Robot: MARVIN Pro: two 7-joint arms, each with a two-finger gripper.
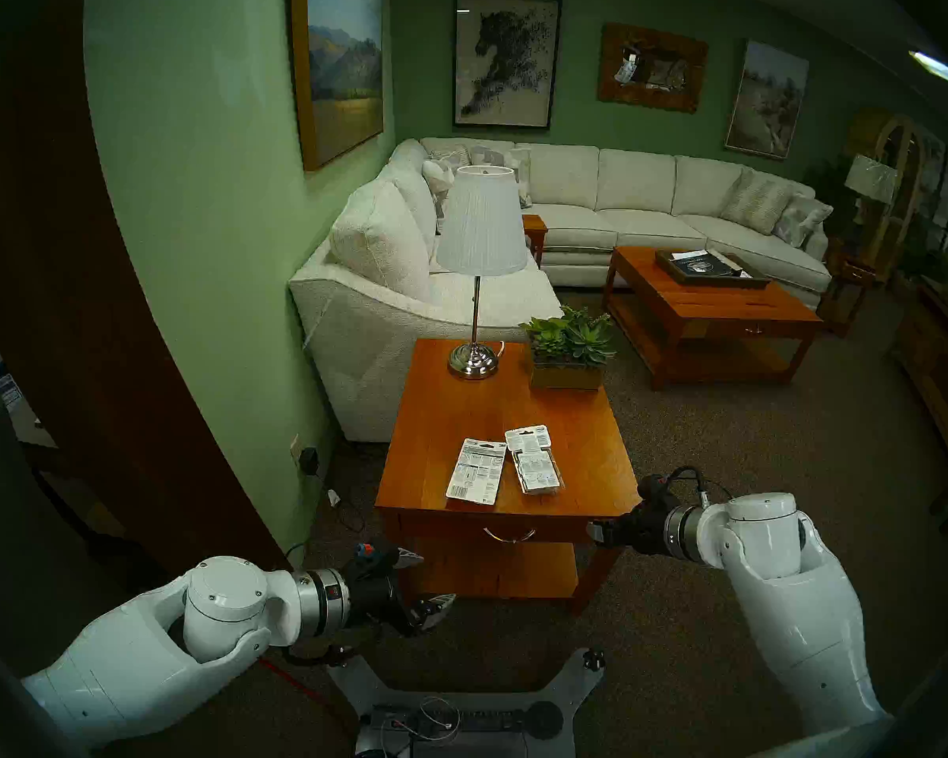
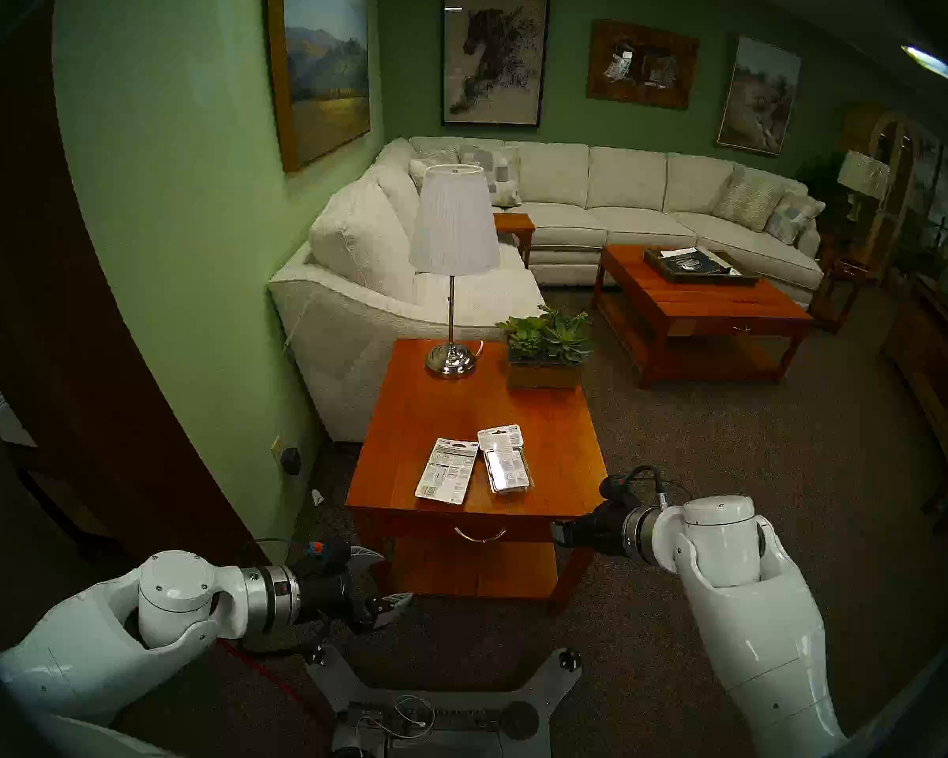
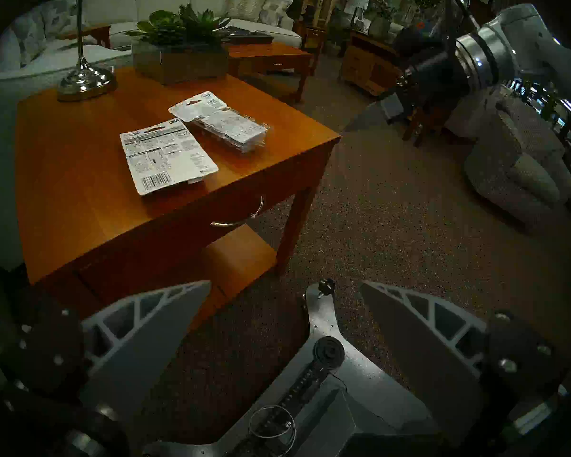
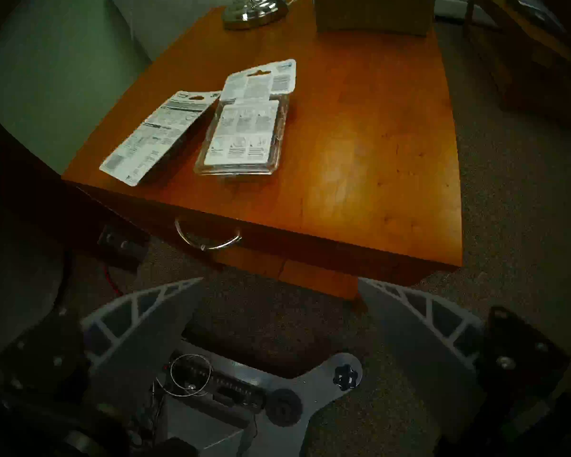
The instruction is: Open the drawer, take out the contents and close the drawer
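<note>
The drawer (image 1: 450, 528) of the cherry side table is shut, its silver bail handle (image 1: 509, 534) hanging on the front; the handle also shows in the left wrist view (image 3: 238, 215) and the right wrist view (image 4: 208, 238). The white 3M card (image 1: 476, 471) and the clear blister pack (image 1: 535, 461) lie side by side on the tabletop near its front edge. My left gripper (image 1: 434, 576) is open and empty, low at the table's front left. My right gripper (image 1: 595, 530) is open and empty, just off the table's front right corner.
A lamp (image 1: 474, 357) and a succulent planter (image 1: 567, 357) stand at the back of the tabletop. The table has a lower shelf (image 1: 488, 571). A white sofa (image 1: 379, 281) is behind, a coffee table (image 1: 707, 308) at right, my base (image 1: 461, 707) on the carpet in front.
</note>
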